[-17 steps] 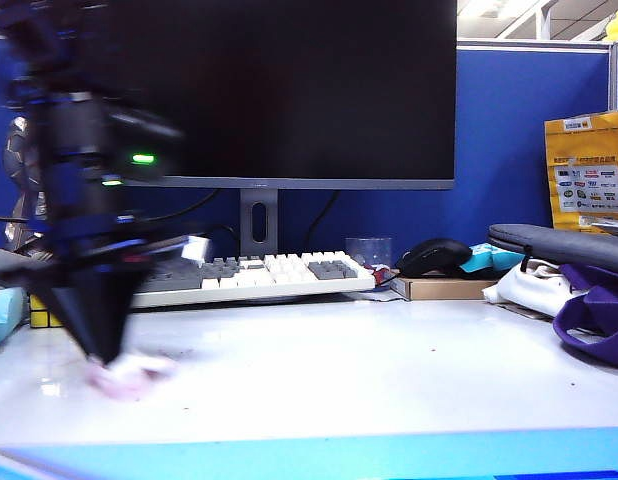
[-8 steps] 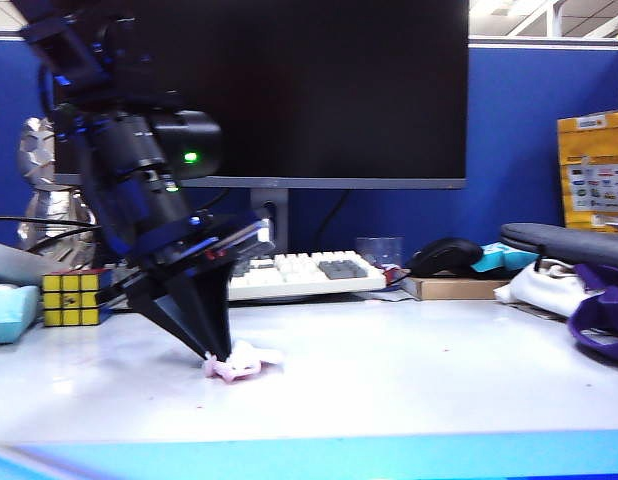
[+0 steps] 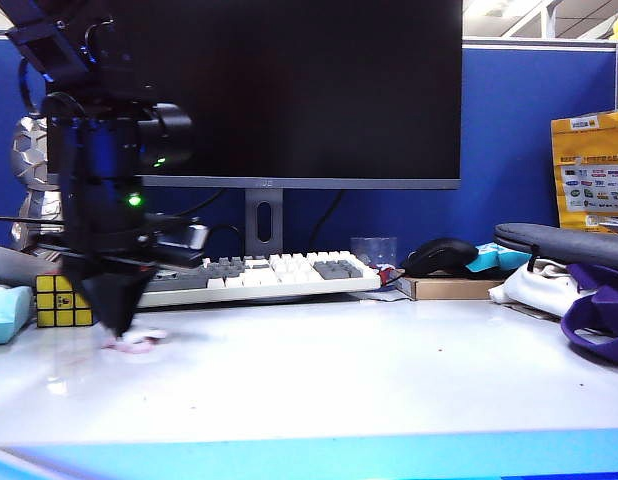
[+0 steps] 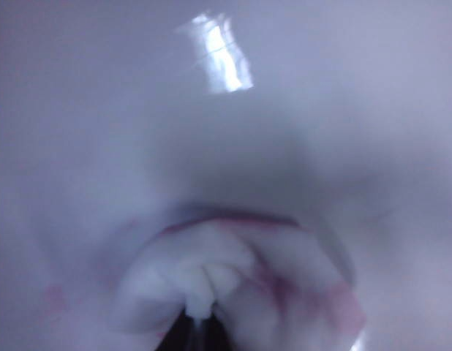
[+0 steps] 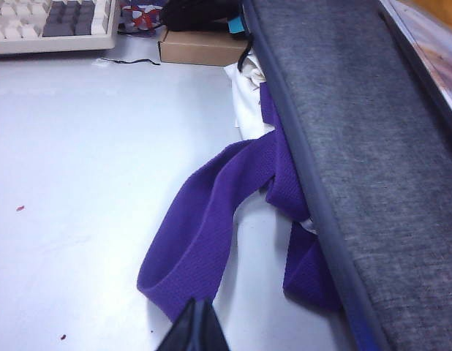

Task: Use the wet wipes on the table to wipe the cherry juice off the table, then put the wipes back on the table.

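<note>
Our left hand (image 3: 117, 325) points straight down at nine o'clock on the tabletop (image 3: 369, 380), pinching the pink-stained wet wipes (image 3: 134, 342) against the surface so it can scrub off cherry juice (image 4: 54, 298). Our right hand (image 5: 195, 329), pressed together and empty, idles at three o'clock above the purple bag strap (image 5: 197, 234), probably parked clear of the wiping.

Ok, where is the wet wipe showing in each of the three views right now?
Exterior view: wet wipes on the table, far left, pinched under the shut left gripper.
Left wrist view: wipes fill the lower middle, pink-stained.
Right wrist view: not in it.
Shared landmark: the glossy white table.
</note>
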